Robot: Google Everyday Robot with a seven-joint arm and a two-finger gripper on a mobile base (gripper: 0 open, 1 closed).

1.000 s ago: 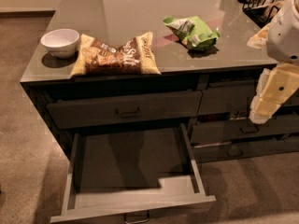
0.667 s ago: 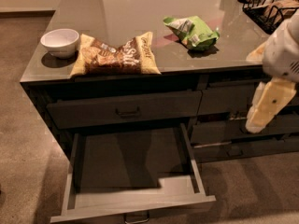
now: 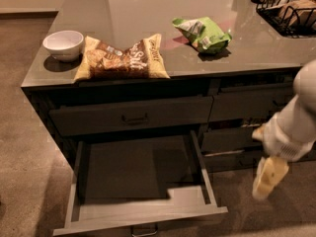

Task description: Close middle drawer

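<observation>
The middle drawer (image 3: 143, 215) is pulled far out of the dark grey cabinet, under the left end of the counter. Its paler grey box is open to view and holds nothing. Its front lies at the bottom edge of the camera view, with the small bar handle (image 3: 144, 228) just showing. My gripper (image 3: 269, 177) hangs on the pale arm at the right, to the right of the drawer's right front corner and apart from it. It holds nothing that I can see.
Above the open drawer is a shut drawer front (image 3: 133, 116). More drawer fronts (image 3: 247, 102) sit to the right, behind my arm. On the counter are a white bowl (image 3: 63, 44), a brown snack bag (image 3: 121, 58), a green bag (image 3: 202, 33) and a wire basket (image 3: 289, 9).
My gripper has moved down and a little to the left, from the level of the upper drawers to about the level of the open drawer. The drawer has not moved.
</observation>
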